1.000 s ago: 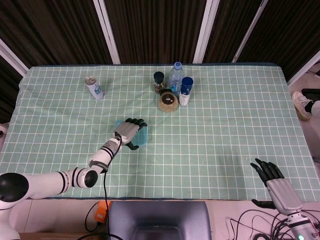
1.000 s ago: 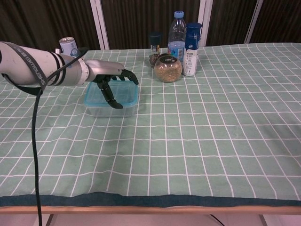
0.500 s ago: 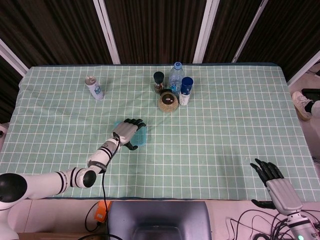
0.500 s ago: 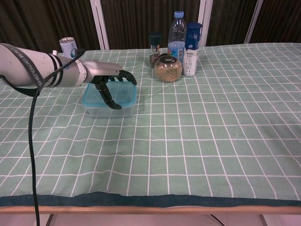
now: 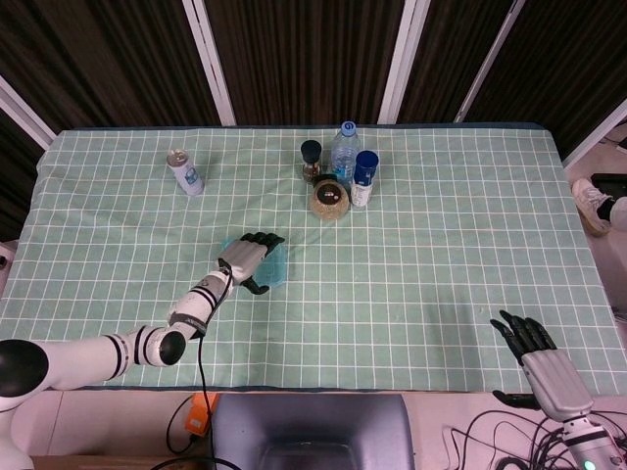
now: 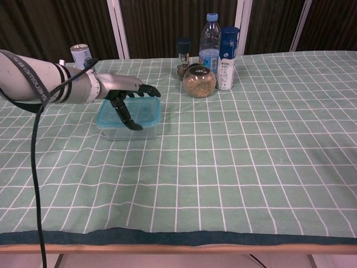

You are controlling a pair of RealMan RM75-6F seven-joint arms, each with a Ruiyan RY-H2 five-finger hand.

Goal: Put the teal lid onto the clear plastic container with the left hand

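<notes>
Dark slatted panels with white uprights back a table (image 6: 251, 167) under a green checked cloth. Near centre-left, the teal lid (image 6: 146, 110) lies on the clear plastic container (image 6: 129, 132), apparently seated. Over the last second the left hand (image 6: 125, 95) has drawn slightly back toward the robot, fingers spread above the lid with the thumb hanging down before it, gripping nothing; this suggests placement is finished and release under way. The right hand (image 5: 534, 345) rests at the near right edge, fingers loosely apart, empty. At the rear stand a can (image 6: 81, 54), pepper grinder (image 6: 183, 56), water bottle (image 6: 210, 40), blue-capped shaker (image 6: 227, 51) and seed jar (image 6: 199, 81).
</notes>
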